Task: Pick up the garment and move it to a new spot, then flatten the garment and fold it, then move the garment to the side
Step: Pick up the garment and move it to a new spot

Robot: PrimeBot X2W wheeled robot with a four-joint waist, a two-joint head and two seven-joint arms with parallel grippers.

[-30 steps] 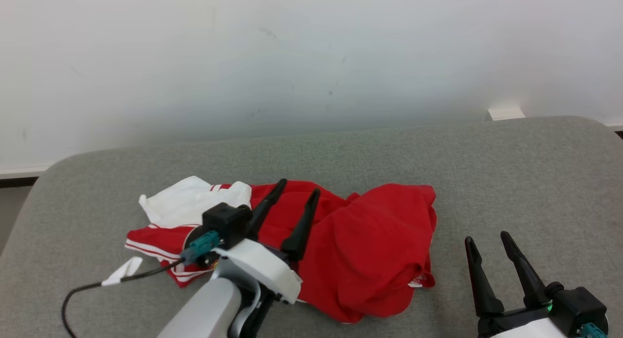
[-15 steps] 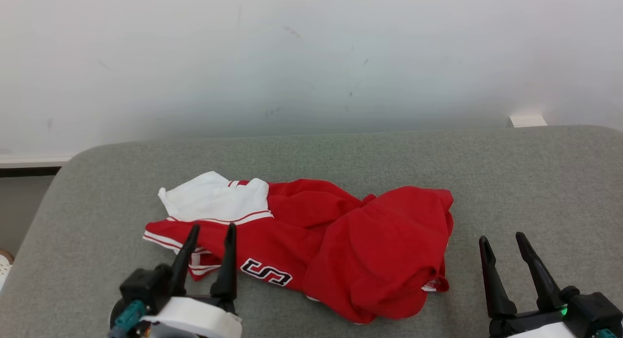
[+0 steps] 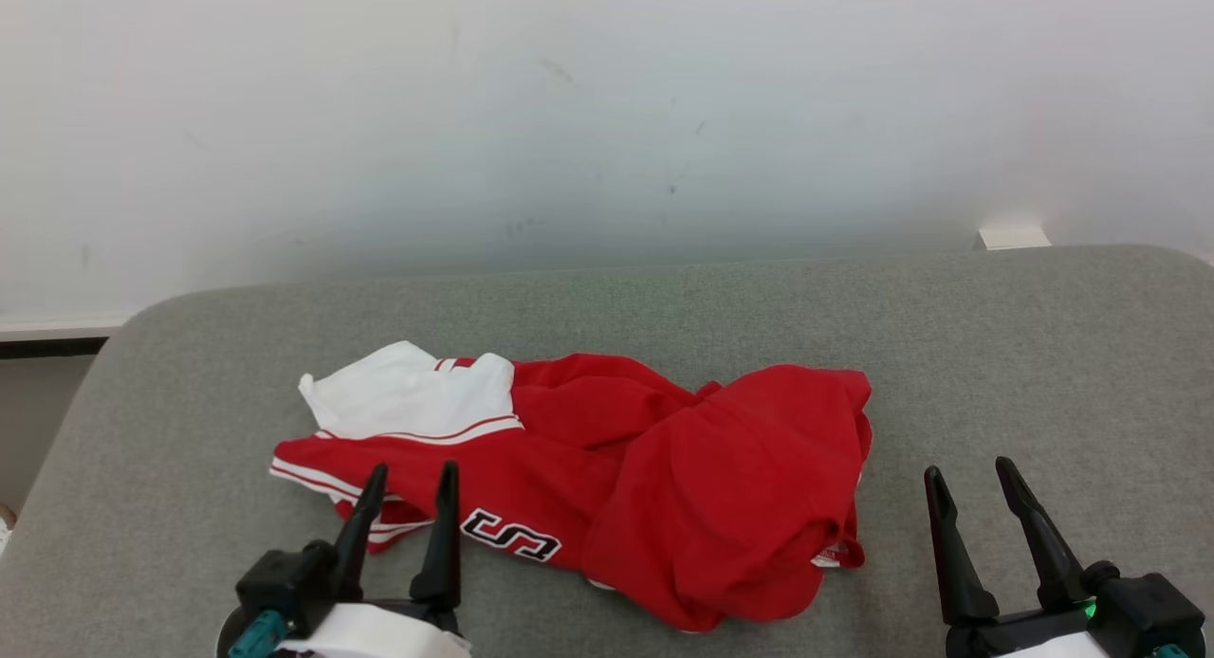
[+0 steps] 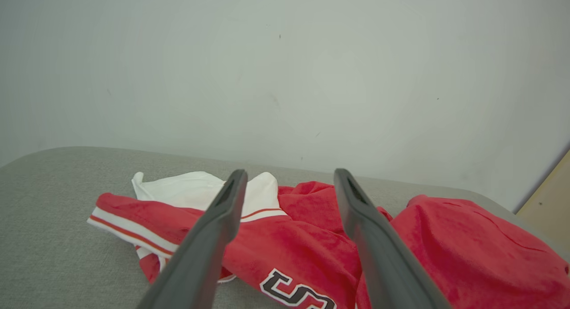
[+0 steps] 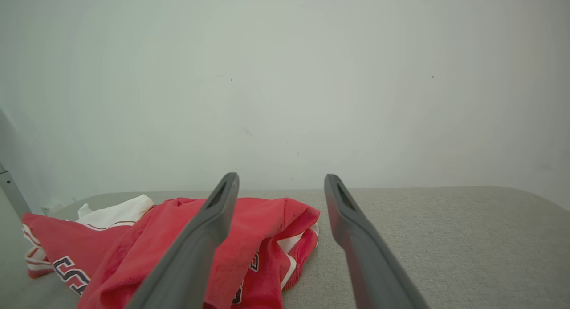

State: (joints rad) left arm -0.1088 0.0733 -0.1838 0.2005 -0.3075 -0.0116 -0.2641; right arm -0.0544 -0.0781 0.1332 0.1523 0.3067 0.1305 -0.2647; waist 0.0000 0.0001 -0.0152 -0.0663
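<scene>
The garment (image 3: 664, 468) is soft red cloth, matt, with a slightly fuzzy nap in the left wrist view; its white panel is a smoother cloth, edged with flat red and white striped trim. The desk (image 3: 948, 355) is covered in grey woven cloth, matt, with a fine, rough weave. The wall (image 3: 607, 118) looks smooth and matt, with a few small dark specks. On the left hand (image 3: 413, 468) and the right hand (image 3: 967, 466) the fingers (image 4: 209, 237) look like dark matt plastic, smooth with a faint sheen. The white shell (image 3: 370, 634) behind the left hand is smooth plastic.
</scene>
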